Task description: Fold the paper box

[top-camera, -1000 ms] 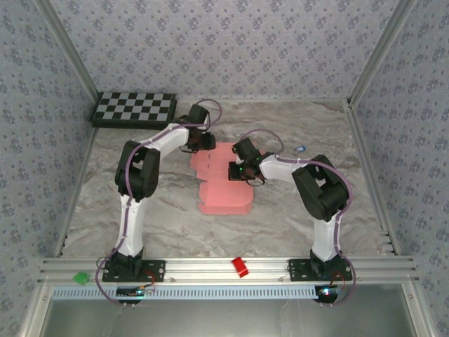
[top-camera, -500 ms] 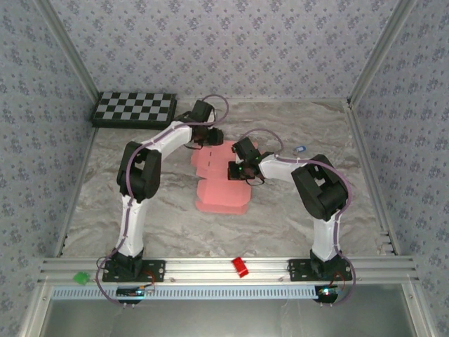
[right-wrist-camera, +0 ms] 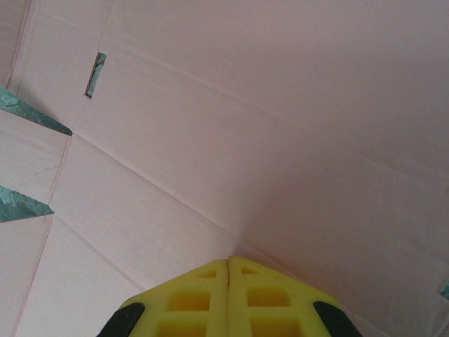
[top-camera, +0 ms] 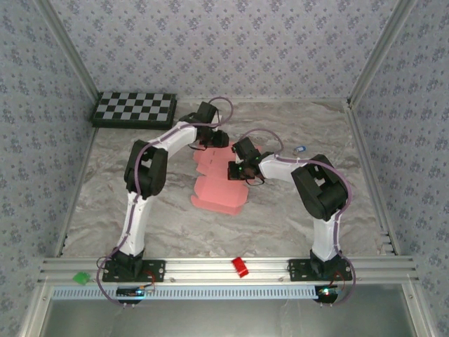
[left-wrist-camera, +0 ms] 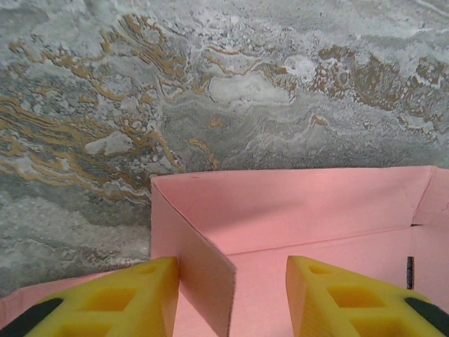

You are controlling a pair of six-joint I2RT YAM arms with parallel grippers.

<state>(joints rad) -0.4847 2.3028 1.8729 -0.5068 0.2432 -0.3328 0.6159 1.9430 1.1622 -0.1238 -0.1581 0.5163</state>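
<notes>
Pink paper box (top-camera: pixel 219 193) — grey-veined marble table (top-camera: pixel 280 217), black-white checkerboard (top-camera: pixel 135 109).

light: bright, even — shadows: soft, faint | glare: none | focus: wrist views slightly soft

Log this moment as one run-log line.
phase: folding | paper box: partly folded, flap upright | left gripper: open, straddling flap | right gripper: shut, over flat panel

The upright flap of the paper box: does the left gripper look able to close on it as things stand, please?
Probably yes: the flap stands between the open fingers of the left gripper, nothing else in the gap.
</notes>
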